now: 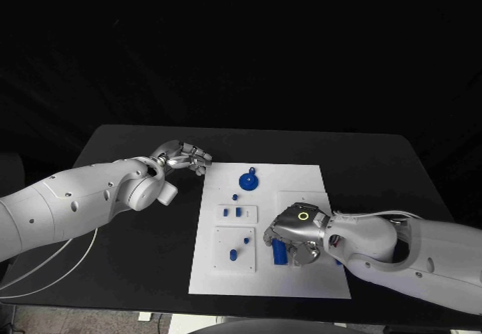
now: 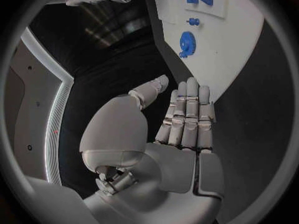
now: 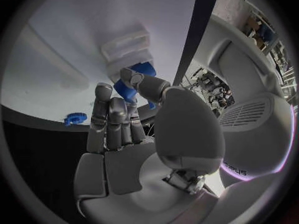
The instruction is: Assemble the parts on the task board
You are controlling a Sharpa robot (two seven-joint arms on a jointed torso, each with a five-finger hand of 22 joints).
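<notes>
One white task board (image 1: 301, 278) lies in the middle of the black table (image 1: 382, 160), and blue parts are spread over it. I count one round gear (image 1: 248, 182) near the far end, one tiny piece (image 1: 237, 196) just in front of it, two small blocks (image 1: 233, 211) side by side on a raised white plate, two more small pieces (image 1: 239, 248) on a second plate nearer the robot, and one larger blue part (image 1: 280, 252) under the right hand.

The right hand (image 1: 294, 233) rests over the board's near right portion; in the right wrist view its fingertips (image 3: 131, 77) close around the larger blue part, so it is grasping that piece (how firmly is hard to say).

The left hand (image 1: 184, 157) hovers off the board's far left corner, above bare table. Its fingers (image 2: 187, 114) lie straight and together, holding nothing.
</notes>
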